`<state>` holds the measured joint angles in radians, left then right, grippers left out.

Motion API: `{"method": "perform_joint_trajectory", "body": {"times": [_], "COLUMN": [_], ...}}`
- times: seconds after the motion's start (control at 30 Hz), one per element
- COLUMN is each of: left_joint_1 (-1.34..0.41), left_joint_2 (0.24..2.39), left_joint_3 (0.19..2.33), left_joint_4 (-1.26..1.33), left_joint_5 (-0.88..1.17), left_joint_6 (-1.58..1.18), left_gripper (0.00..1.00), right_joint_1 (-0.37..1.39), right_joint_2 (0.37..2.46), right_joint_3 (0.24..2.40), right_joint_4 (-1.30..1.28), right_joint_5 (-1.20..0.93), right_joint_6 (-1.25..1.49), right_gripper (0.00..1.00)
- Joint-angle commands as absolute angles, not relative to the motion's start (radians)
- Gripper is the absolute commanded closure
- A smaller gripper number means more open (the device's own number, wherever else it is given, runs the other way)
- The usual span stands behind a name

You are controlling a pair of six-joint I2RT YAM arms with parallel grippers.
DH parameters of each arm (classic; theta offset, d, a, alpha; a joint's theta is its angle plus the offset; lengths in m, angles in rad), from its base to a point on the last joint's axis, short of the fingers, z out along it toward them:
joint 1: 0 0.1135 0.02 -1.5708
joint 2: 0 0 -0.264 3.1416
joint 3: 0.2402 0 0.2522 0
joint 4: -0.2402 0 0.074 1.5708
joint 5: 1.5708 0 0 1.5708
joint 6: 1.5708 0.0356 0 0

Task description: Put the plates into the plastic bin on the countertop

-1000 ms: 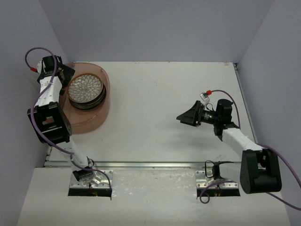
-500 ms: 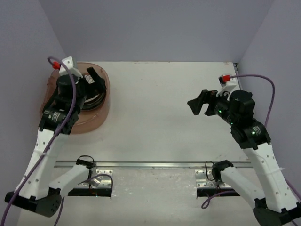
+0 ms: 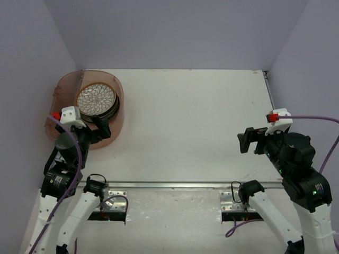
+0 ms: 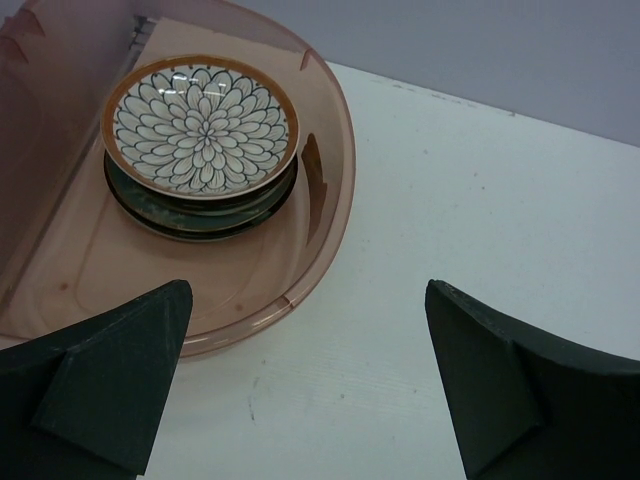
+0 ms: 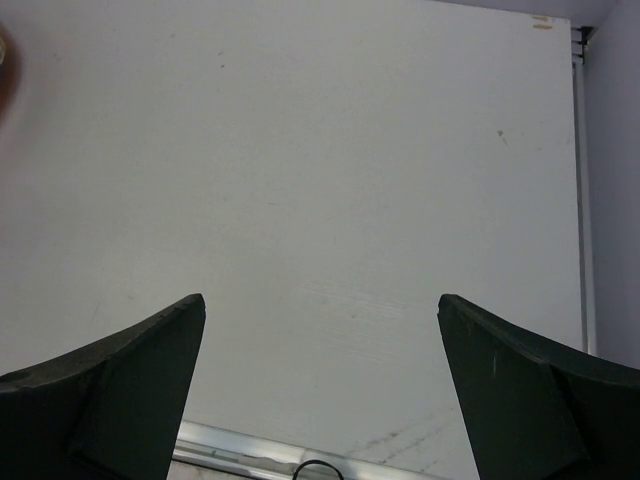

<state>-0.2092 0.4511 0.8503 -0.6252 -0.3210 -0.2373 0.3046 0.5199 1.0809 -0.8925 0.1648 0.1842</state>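
Observation:
The plastic bin (image 3: 108,129) sits at the far left of the countertop (image 3: 185,116). A stack of plates (image 3: 96,101) lies in it, with the brown-white petal plate (image 4: 200,125) on top. Only dark and greenish rims of the plates below show. My left gripper (image 3: 98,128) is open and empty, above the bin's near right rim (image 4: 335,190); its midpoint in the left wrist view (image 4: 306,292) is over the white top just outside the bin. My right gripper (image 3: 250,140) is open and empty over bare countertop at the right, as the right wrist view (image 5: 322,300) also shows.
A metal rail (image 3: 169,185) runs along the near edge and also shows in the right wrist view (image 5: 230,440). Pale lilac-grey walls enclose the left, back and right sides. A thin rail (image 5: 580,200) runs along the right edge.
The left arm has drawn back toward the near edge. The left gripper moved from over the stack to the bin's near rim. The right gripper moved right.

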Motion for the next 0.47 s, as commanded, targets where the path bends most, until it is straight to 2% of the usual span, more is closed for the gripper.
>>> {"method": "perform_joint_trajectory", "body": {"times": [0.0,0.43], "left_joint_1": [-0.210,-0.209], "left_joint_2": [0.389,0.377], "left_joint_3": [0.783,0.756], "left_joint_4": [-0.460,-0.453], "left_joint_5": [-0.288,-0.317], "left_joint_6": [-0.170,-0.164], "left_gripper": [0.00,0.00], "right_joint_1": [0.310,0.310], "right_joint_2": [0.454,0.475], "right_joint_3": [1.041,1.020], "right_joint_4": [-0.873,-0.855], "right_joint_5": [0.195,0.199], "right_joint_6": [0.126,0.172], "right_gripper": [0.01,0.01]}}
